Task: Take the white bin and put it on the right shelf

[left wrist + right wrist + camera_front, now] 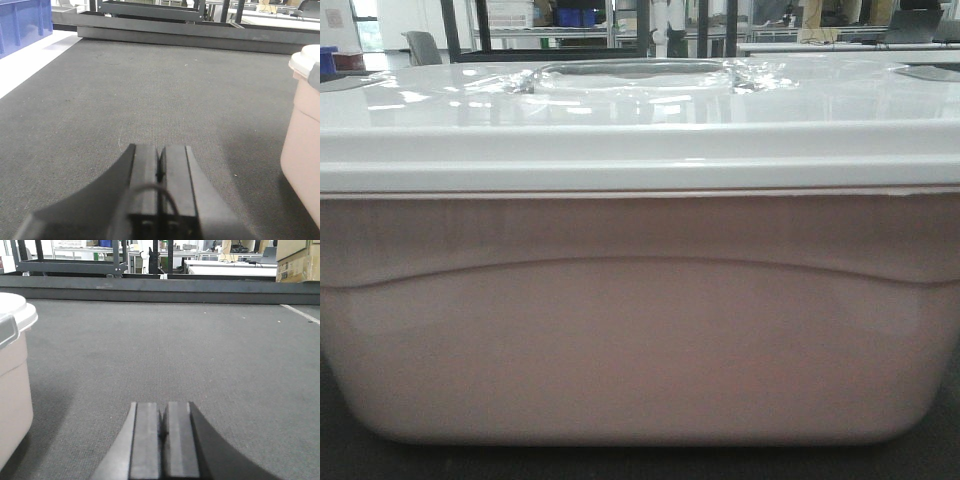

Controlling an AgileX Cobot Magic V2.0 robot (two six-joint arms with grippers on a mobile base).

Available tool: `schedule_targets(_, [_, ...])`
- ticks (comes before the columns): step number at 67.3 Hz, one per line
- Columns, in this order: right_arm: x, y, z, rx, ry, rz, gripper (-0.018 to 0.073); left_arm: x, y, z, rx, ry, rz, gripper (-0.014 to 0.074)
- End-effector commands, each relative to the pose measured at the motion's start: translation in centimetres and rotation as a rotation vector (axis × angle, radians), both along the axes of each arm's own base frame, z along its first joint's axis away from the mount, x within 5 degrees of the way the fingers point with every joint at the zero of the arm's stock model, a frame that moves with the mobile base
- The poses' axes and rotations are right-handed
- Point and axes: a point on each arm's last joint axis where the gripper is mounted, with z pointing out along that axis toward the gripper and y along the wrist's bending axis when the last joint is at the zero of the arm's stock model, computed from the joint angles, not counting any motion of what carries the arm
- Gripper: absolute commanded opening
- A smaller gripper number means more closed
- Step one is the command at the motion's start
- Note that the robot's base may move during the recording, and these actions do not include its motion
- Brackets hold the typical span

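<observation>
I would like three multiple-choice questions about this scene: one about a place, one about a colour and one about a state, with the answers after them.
1. In the left wrist view, where does the white bin stand relative to the left tool?
A. To its right
B. To its left
C. Directly under it

2. What colour is the lid of the bin?
A. Blue
B. Black
C. White

3. In what state is the right tool?
A. Wide open
B. Shut, holding nothing
C. Shut on the bin

Answers:
1 A: the bin shows at the right edge of that view, apart from the tool.
2 C: the front view shows a glossy white lid over pinkish walls.
3 B: its two fingers meet with only the grey mat ahead, and the bin sits off to the left.
</observation>
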Motion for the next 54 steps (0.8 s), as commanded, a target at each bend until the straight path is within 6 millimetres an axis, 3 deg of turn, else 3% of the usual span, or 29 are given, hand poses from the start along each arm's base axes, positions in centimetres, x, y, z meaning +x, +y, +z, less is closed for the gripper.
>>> schedule_targets(1, [-0.2, 0.0, 0.8, -0.009, -0.099, -0.005, 0.0029, -0.1, 0.0, 0.9, -0.016, -0.103, -0.002, -0.0117])
schedule_targets(12, [-0.4, 0.0, 2.0, -0.010, -0.165, -0.005, 0.0029, -0.3, 0.1, 2.5, -0.030, -0.236, 0.005, -0.0117])
schedule_targets(18, [-0.8, 0.0, 4.1, -0.010, -0.164, -0.005, 0.0029, -0.7, 0.1, 4.3, -0.035, -0.260, 0.003, -0.0117])
schedule_targets(35, [-2.2, 0.0, 11.2, -0.009, -0.103, -0.005, 0.0029, -1.4, 0.0, 9.7, -0.018, -0.097, -0.020, -0.0117])
schedule_targets(45, [-0.9, 0.0, 15.8, -0.009, -0.040, -0.005, 0.0029, -0.6, -0.2, 13.3, 0.002, 0.014, -0.026, -0.0117])
schedule_targets(54, [1.8, 0.0, 19.7, -0.008, 0.083, -0.004, 0.0029, 1.4, -0.4, 15.9, 0.019, 0.164, -0.033, -0.0117])
